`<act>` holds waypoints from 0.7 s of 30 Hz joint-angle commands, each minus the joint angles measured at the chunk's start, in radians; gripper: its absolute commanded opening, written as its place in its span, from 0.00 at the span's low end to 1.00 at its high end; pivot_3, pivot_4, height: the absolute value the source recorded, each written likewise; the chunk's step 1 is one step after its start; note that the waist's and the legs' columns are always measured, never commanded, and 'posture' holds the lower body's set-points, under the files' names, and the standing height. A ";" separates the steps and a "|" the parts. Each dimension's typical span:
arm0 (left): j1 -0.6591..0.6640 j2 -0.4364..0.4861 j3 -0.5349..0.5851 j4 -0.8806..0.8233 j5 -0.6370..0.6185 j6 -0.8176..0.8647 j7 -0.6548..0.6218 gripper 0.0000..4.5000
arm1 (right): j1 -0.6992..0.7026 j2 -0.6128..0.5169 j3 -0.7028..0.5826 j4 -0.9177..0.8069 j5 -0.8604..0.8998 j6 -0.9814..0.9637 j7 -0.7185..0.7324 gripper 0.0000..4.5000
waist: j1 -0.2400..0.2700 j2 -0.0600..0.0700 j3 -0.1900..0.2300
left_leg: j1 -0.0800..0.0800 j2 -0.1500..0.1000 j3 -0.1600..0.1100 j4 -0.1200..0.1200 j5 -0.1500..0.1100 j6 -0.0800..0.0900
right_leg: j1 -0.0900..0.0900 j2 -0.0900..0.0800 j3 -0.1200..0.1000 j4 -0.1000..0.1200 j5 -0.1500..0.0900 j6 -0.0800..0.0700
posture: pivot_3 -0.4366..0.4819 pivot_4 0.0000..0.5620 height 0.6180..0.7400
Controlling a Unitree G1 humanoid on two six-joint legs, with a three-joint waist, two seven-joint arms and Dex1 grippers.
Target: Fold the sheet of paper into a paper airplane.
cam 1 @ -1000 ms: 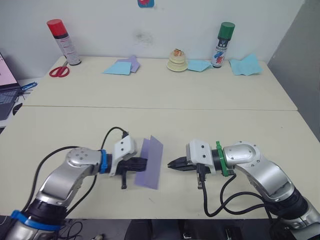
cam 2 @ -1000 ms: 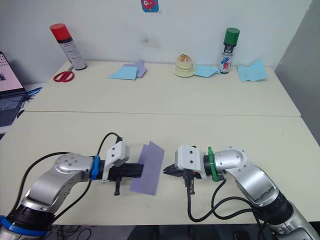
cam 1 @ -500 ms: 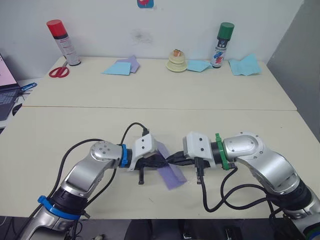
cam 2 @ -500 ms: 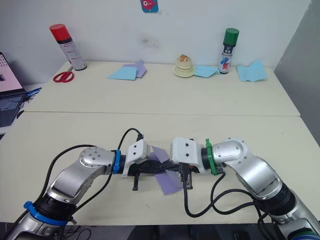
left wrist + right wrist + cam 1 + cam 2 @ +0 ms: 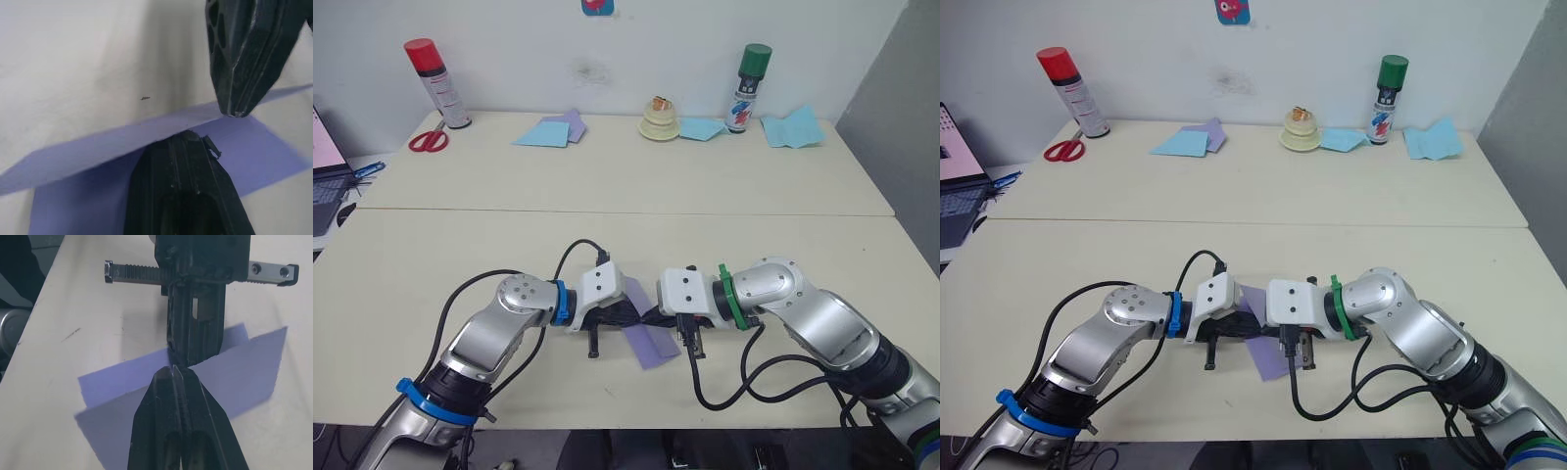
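Both arms have closed in since a second ago, when they sat apart with only the left gripper (image 5: pixel 628 315) pinching the paper (image 5: pixel 651 344) upright; half a second back they'd already met, and the right arm has nudged a touch further toward the left since. Now the right gripper (image 5: pixel 1258 323) is nose to nose with the left one over the near table (image 5: pixel 783 250), both fingers pairs pressed together on the same folded edge of the paper. Wrist views show the tips meeting right at the crease, with two purple layers fanning out below. The paper hangs tilted down toward the front edge of the table, not far from it.

Plenty of bare tabletop to either side and behind the arms, all the way to the seam with the far table.

Count along the back: two spray cans, red cap (image 5: pixel 437 82) and green cap (image 5: pixel 749 87), one pair of scissors (image 5: pixel 430 139), three light blue papers (image 5: pixel 544 132) (image 5: pixel 703 128) (image 5: pixel 793 128), one small cream stack (image 5: pixel 660 121). Laptop (image 5: pixel 328 162) at far left.
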 commanded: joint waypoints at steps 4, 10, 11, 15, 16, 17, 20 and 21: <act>-0.010 -0.014 -0.002 0.005 0.005 -0.023 0.003 0.00 | -0.022 0.012 -0.052 -0.064 0.045 0.023 0.014 0.01 | 0.000 0.000 0.000 | 0.000 0.000 0.000 0.000 0.000 0.000 | 0.000 0.000 0.000 0.000 0.000 0.000 | 0.48 0.27 0.88; 0.009 0.018 0.025 0.005 0.008 -0.025 0.002 0.00 | 0.055 -0.075 -0.087 -0.069 0.037 0.004 0.017 0.01 | 0.001 0.000 0.000 | 0.000 0.000 0.000 0.000 0.000 0.000 | 0.000 0.000 0.000 -0.001 0.000 0.000 | 0.48 0.27 0.88; 0.017 0.024 0.026 0.004 0.009 -0.026 0.003 0.00 | 0.066 -0.082 -0.080 -0.065 0.030 0.001 0.011 0.01 | 0.000 0.000 0.000 | 0.000 0.000 0.000 0.000 0.000 0.000 | 0.001 0.000 0.000 -0.001 0.000 0.000 | 0.48 0.27 0.88; 0.055 0.035 0.037 -0.006 0.012 -0.022 0.034 0.00 | 0.113 -0.099 -0.016 -0.010 -0.059 -0.051 -0.022 0.01 | -0.003 0.000 0.000 | 0.001 0.000 0.001 0.000 0.000 0.000 | 0.000 0.000 0.001 0.000 0.000 0.000 | 0.48 0.27 0.88; 0.059 0.035 0.039 -0.008 0.011 -0.020 0.039 0.00 | 0.120 -0.098 -0.008 -0.001 -0.075 -0.059 -0.025 0.01 | -0.003 0.000 0.000 | 0.001 0.000 0.000 0.000 0.000 0.000 | 0.000 0.000 0.000 0.001 0.000 0.000 | 0.48 0.27 0.88; 0.063 0.034 0.043 -0.010 0.009 -0.016 0.046 0.00 | 0.127 -0.100 0.004 0.012 -0.094 -0.074 -0.027 0.01 | -0.001 0.000 0.000 | 0.001 0.000 0.000 0.000 0.000 0.000 | 0.000 0.000 0.000 0.001 0.000 0.000 | 0.48 0.27 0.88; 0.073 0.034 0.051 -0.014 0.005 -0.002 0.063 0.00 | 0.151 -0.094 0.037 0.041 -0.132 -0.093 -0.028 0.01 | 0.000 0.000 0.000 | 0.001 0.000 0.000 0.000 0.000 0.000 | 0.000 0.000 0.000 0.001 0.000 0.000 | 0.48 0.27 0.88; 0.073 0.032 0.053 -0.013 0.005 0.001 0.067 0.00 | 0.156 -0.091 0.050 0.054 -0.144 -0.100 -0.026 0.01 | 0.000 0.000 0.000 | 0.001 0.000 0.000 0.000 0.000 0.000 | 0.001 0.000 0.000 0.001 0.000 0.000 | 0.48 0.27 0.88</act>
